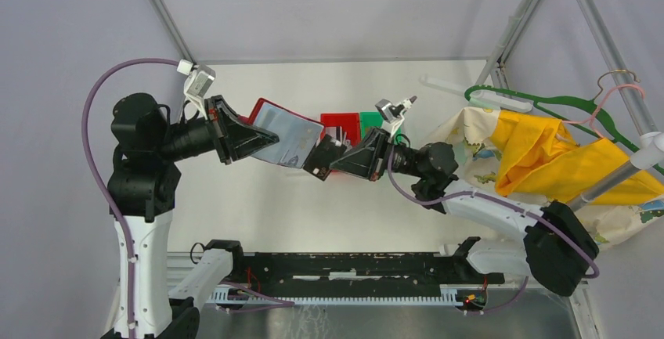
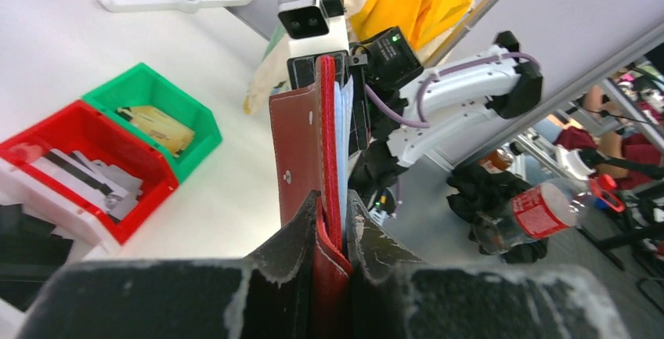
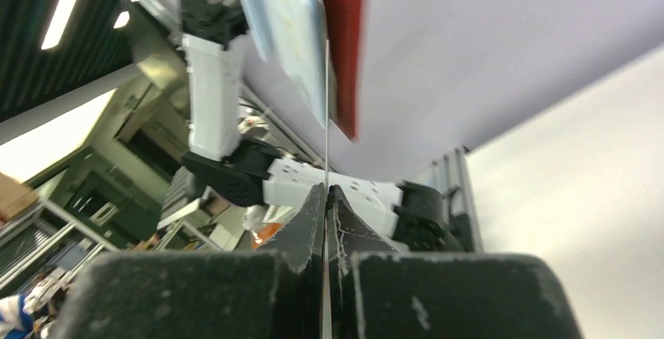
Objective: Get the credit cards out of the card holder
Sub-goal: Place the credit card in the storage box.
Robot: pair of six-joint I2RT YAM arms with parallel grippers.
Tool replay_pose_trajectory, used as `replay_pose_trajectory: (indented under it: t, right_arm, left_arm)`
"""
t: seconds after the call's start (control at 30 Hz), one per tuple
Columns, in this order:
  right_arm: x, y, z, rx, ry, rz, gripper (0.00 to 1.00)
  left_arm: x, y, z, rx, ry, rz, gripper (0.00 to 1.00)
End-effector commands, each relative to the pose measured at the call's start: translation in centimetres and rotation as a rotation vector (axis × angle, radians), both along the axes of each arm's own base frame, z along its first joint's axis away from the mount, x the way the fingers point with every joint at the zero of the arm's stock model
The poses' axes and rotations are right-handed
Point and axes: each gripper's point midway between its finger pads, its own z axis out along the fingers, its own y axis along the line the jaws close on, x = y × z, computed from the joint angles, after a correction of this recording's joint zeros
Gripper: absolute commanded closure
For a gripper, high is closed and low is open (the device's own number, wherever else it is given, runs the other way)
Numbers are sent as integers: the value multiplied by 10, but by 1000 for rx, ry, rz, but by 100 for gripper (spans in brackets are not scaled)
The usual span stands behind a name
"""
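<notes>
One card holder (image 1: 283,129) hangs in the air between the two arms, with one edge clamped in the left claw (image 2: 333,207). The right claw (image 3: 326,195) is pinched tight on one card (image 3: 326,120), seen edge-on and reaching up against the holder's pale leaves. Two bins, red (image 2: 78,124) and green (image 2: 125,88), sit on the counter (image 1: 258,214) just behind the right claw. A white bin stands partly below the holder.
</notes>
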Motion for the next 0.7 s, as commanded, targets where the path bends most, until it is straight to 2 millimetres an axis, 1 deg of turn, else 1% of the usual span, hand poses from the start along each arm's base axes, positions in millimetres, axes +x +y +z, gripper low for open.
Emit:
replay_pose_trajectory:
  t: [0.0, 0.03, 0.1, 0.23, 0.37, 0.4, 0.47, 0.57, 0.63, 0.67]
  right_arm:
    - [14, -31, -31, -147, -13, -51, 100]
    - [23, -35, -39, -189, -17, -92, 100]
    - [47, -36, -67, -332, 13, -171, 100]
    - [80, -29, -102, -520, 10, -233, 100]
    - [115, -16, -132, -654, 16, -275, 100]
    - [123, -12, -144, -694, 31, -276, 100]
    - [139, -3, -159, -747, 35, -274, 100]
    - [162, 17, -175, -809, 41, -268, 100]
    - [173, 34, -184, -856, 46, -262, 100]
    - [180, 43, -182, -861, 37, -264, 100]
  left_arm:
    - [14, 8, 4, 69, -123, 83, 91]
    - [17, 9, 2, 78, -132, 92, 88]
    - [24, 11, -2, 96, -140, 117, 84]
    - [32, 15, -10, 128, -123, 146, 84]
    - [27, 15, -9, 139, -129, 137, 84]
    - [24, 15, -7, 137, -138, 129, 84]
    - [21, 14, -4, 127, -151, 120, 84]
    - [14, 11, -1, 117, -157, 93, 84]
    - [11, 11, -1, 114, -160, 84, 84]
    - [10, 11, -1, 113, -162, 82, 84]
